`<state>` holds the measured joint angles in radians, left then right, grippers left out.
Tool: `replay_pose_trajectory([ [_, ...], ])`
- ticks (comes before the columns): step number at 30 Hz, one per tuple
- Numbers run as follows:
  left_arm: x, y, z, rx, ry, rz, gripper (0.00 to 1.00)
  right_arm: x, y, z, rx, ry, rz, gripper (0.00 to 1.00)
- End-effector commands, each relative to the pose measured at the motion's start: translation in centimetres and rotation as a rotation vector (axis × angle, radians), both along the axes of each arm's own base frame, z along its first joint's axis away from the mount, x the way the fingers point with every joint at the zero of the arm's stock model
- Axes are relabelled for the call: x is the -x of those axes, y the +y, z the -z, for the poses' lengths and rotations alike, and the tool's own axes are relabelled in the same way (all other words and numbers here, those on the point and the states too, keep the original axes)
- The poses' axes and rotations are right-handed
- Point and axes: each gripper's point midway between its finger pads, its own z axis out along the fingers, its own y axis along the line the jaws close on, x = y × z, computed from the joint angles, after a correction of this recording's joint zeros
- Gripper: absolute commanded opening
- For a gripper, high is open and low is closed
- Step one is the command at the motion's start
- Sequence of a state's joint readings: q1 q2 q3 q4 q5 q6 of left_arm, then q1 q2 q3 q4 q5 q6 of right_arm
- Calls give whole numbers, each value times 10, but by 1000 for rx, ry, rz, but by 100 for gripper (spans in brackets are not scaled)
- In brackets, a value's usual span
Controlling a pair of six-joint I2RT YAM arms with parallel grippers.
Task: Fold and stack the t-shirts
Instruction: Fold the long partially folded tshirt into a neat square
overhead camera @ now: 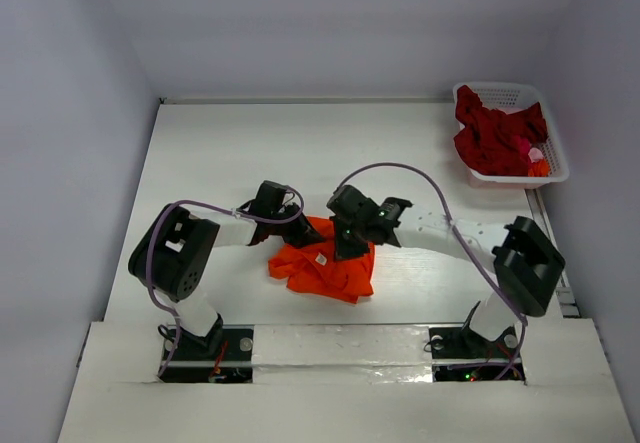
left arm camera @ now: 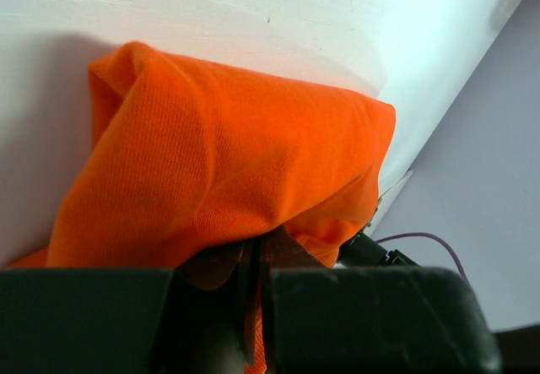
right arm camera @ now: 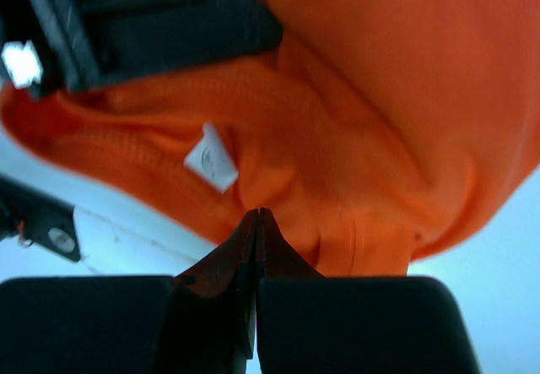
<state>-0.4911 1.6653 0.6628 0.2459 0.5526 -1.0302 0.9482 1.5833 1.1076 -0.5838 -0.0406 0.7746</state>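
**Only left fingers clenched on far edge of orange tee, heap lies near side of them**

Left arm: left fingers (overhead camera: pixel 298 229) are clamped tight at the far-left edge of the orange t-shirt (overhead camera: pixel 325 271). Left wrist view shows the left fingers (left arm camera: pixel 256 260) pressed together with a sliver of orange between them, and the orange t-shirt (left arm camera: pixel 236 163) bulging up over the tips. So grasping cloth, not bare.

Centre: the tee is a crumpled heap on the tabletop (overhead camera: pixel 230 153), between the two arms and close to the bases. It is not spread and not folded. Its long axis runs roughly left to right, and the bulk lies on the near side of the left fingers. The white label (overhead camera: pixel 322 260) faces up mid-heap.

Right arm: right fingers (overhead camera: pixel 346 247) hover above the middle of the heap, near the left pair. Wrist view shows the right fingers (right arm camera: pixel 256 222) clenched too, tips in plain view above the orange t-shirt (right arm camera: pixel 354 138) just beside the label (right arm camera: pixel 211 159). The tips are clear of the cloth, so it is no pinch.

Judgement: there is only one grip, the left one, and the right fingers hold nothing. Neither arm is nearer, and the next move likely turns on the right fingers opening and grasping the cloth.

Far right: a crimson t-shirt (overhead camera: pixel 495 133) is heaped in the white basket (overhead camera: pixel 556 153), well apart, with nothing in the way.
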Motion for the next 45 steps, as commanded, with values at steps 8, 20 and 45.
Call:
replay_pose_trajectory([
  [8, 4, 10, 6, -73, 10, -17, 0, -26, 45, 18, -36, -9, -81, 0],
  [20, -6, 7, 8, -75, 11, -42, 0, 14, 33, 61, 23, 50, -148, 0],
  [45, -31, -3, 12, -92, 4, -52, 0, 130, -1, 110, 130, 162, -253, 0],
])
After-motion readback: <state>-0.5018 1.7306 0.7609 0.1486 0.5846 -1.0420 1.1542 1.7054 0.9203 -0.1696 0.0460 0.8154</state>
